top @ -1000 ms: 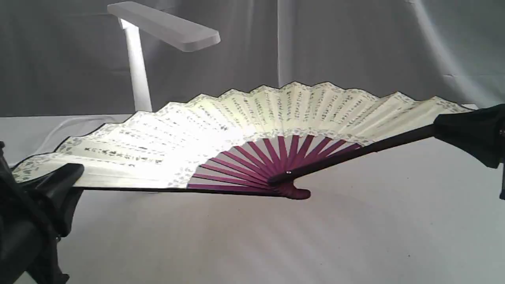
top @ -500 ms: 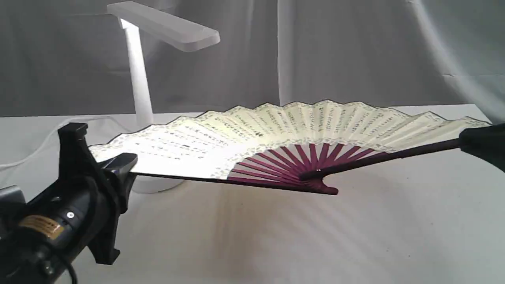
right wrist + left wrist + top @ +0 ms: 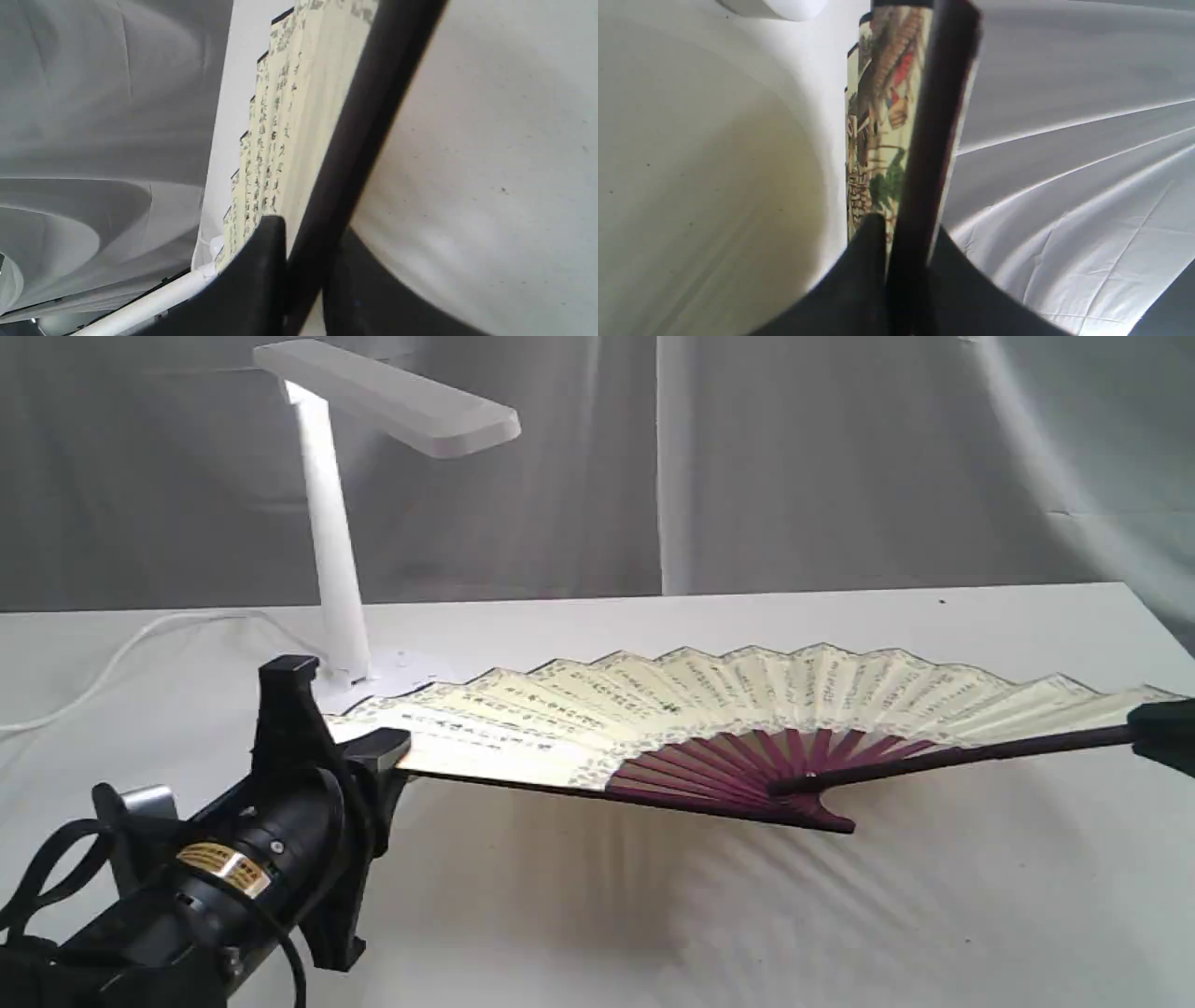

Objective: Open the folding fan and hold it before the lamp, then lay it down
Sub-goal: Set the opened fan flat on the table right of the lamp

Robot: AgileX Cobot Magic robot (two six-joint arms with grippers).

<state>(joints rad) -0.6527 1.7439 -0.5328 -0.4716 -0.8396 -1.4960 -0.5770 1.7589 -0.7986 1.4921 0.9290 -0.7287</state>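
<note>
The folding fan (image 3: 747, 700) is spread wide and lies almost flat, low over the white table (image 3: 653, 915), script side up, with its maroon ribs fanning from the pivot. My left gripper (image 3: 387, 751) is shut on the dark left guard. The left wrist view shows its fingers (image 3: 864, 247) pinching that guard beside the fan's (image 3: 882, 116) painted underside. At the right edge my right gripper (image 3: 1162, 733) holds the other guard. In the right wrist view its fingers (image 3: 266, 242) clamp the dark stick next to the fan's cream pleats (image 3: 289, 116). The lamp (image 3: 331, 541) stands behind the fan's left end.
The lamp's white cord (image 3: 121, 653) trails left across the table. A grey cloth backdrop (image 3: 794, 457) hangs behind the table's far edge. The black left arm (image 3: 205, 887) fills the front left corner. The fan's shadow falls on the table beneath it.
Both grippers have lowered the fan from higher before the lamp to low over the table and shifted it right. The left arm has come further into view.
</note>
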